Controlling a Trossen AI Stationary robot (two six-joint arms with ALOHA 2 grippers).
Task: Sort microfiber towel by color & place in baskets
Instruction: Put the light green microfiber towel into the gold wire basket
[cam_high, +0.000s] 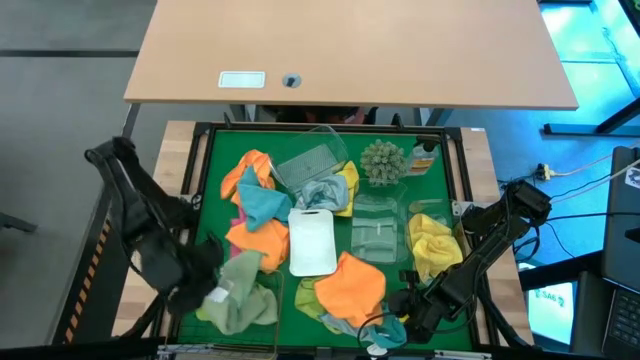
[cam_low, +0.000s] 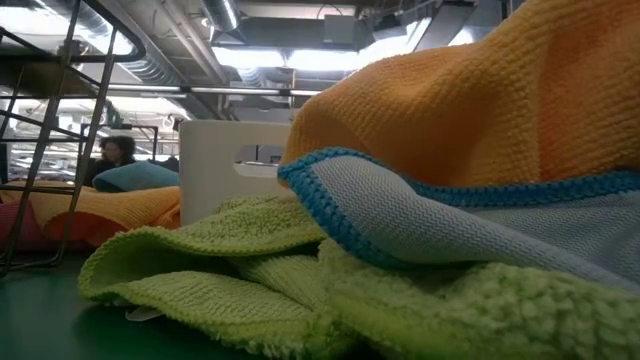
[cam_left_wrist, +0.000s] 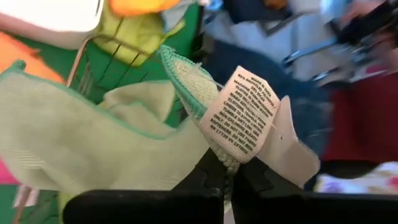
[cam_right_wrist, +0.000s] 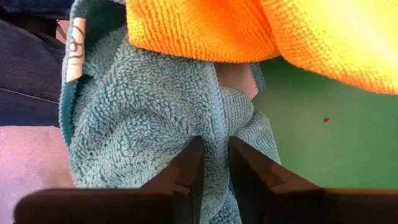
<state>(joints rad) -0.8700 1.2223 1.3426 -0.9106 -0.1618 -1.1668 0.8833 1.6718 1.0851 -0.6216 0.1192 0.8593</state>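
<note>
Green tabletop (cam_high: 400, 295) framed in pale wood, tan desk (cam_high: 350, 50) beyond. Room behind: ceiling ducts, a person (cam_low: 115, 152) far back. Left pincer (cam_left_wrist: 227, 177) clamped on pale green towel (cam_left_wrist: 93, 143) by its tag, at near-left corner over wire basket (cam_high: 215, 325). Right pincer (cam_right_wrist: 214, 152) pinching teal towel (cam_right_wrist: 143, 130) under orange towel (cam_high: 350, 283), near front edge.

white tray (cam_high: 312, 242) mid-counter, spiky plant (cam_high: 381, 161) behind-right of it, clear tub (cam_high: 375, 234) right of tray, towel pile (cam_high: 256, 205) left.
</note>
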